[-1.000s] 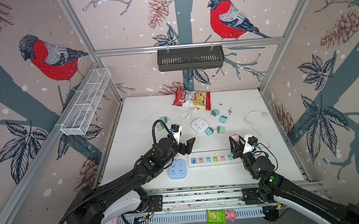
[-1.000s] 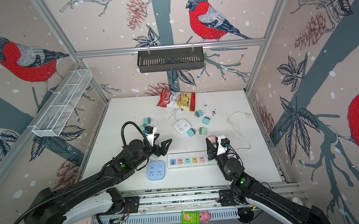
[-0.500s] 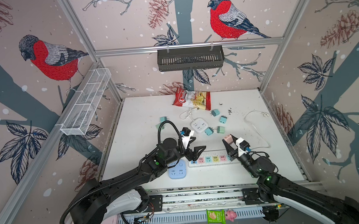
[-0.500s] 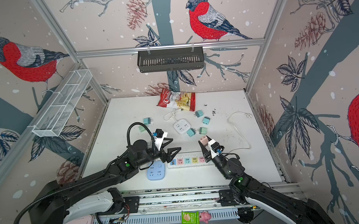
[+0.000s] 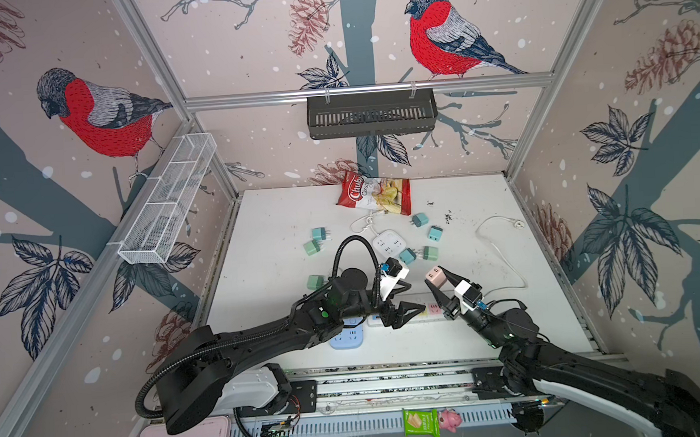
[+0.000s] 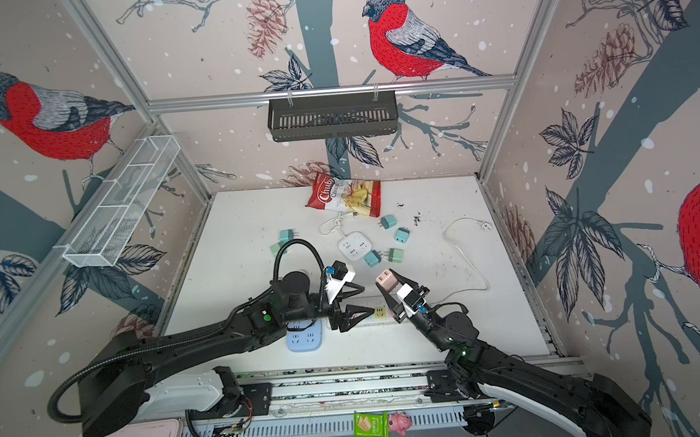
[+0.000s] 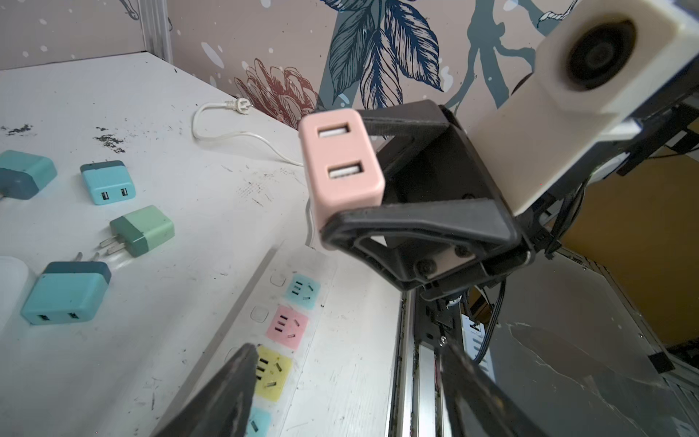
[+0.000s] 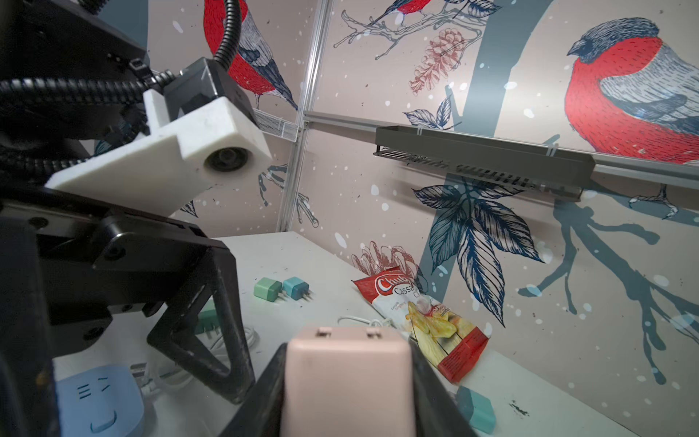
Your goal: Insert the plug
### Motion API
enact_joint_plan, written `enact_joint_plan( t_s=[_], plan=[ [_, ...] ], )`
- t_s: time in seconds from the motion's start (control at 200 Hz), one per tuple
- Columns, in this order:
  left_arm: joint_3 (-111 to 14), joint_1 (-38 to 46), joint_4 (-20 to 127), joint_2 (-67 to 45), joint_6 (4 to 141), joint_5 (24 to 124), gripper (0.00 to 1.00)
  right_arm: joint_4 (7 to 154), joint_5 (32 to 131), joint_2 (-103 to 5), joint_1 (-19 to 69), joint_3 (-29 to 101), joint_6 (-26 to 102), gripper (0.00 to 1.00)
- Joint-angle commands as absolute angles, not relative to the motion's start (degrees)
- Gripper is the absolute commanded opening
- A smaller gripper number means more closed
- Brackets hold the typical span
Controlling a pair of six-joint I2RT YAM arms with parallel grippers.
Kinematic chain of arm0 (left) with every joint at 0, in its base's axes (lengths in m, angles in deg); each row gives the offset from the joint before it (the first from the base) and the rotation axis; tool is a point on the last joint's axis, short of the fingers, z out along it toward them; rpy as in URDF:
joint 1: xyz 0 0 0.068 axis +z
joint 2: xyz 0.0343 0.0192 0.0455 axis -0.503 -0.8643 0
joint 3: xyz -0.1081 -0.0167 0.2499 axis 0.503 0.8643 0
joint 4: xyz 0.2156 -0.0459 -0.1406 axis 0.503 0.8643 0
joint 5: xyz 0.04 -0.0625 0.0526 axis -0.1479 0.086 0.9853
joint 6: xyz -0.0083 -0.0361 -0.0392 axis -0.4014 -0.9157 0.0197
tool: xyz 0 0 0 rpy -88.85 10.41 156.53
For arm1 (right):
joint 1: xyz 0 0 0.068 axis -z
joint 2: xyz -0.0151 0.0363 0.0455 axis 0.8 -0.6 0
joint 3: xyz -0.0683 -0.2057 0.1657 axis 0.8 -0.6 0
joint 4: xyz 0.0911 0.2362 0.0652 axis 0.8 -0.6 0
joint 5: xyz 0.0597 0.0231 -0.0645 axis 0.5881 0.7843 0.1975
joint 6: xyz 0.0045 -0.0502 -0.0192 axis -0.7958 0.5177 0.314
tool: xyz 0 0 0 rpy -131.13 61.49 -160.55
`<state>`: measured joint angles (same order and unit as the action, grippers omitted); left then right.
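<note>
Above the power strip (image 7: 287,327) | left fingers (image 7: 227,401) apart, empty | right fingers (image 7: 416,223) clamped on pink plug (image 7: 342,162)

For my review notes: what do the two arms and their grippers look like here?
Both arms are black with white shells near the base: left arm, right arm. Each wrist carries a white camera block. The left gripper and right gripper have black jaws shaped as open-framed triangles. A ribbed black hose loops from the left arm, which shows a small green light.
</note>
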<state>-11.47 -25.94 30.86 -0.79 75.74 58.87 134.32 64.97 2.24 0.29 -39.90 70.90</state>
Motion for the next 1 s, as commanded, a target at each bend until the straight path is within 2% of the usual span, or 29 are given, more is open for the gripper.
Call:
enact_joint_plan(
  t_s=[0.0, 0.26, 0.455, 0.996],
  plan=[
    [-10.13, -26.05, 25.43, 0.17, 75.05, 57.86, 0.76, 139.63, 61.82, -1.80, -1.74, -48.10, 73.35, 0.02],
    [-6.07, -26.05, 22.90, 5.84, 75.13, 63.08, 0.80, 143.17, 56.35, -11.14, -5.91, -45.68, 76.04, 0.02],
    [-7.82, -26.05, 25.53, 4.46, 75.17, 64.29, 0.80, 145.61, 53.38, -14.85, -8.97, -45.27, 78.27, 0.01],
    [-15.43, -26.05, 35.66, -2.02, 75.98, 64.74, 0.76, 146.20, 54.99, -7.83, -10.65, -49.02, 79.58, 0.02]
  ],
)
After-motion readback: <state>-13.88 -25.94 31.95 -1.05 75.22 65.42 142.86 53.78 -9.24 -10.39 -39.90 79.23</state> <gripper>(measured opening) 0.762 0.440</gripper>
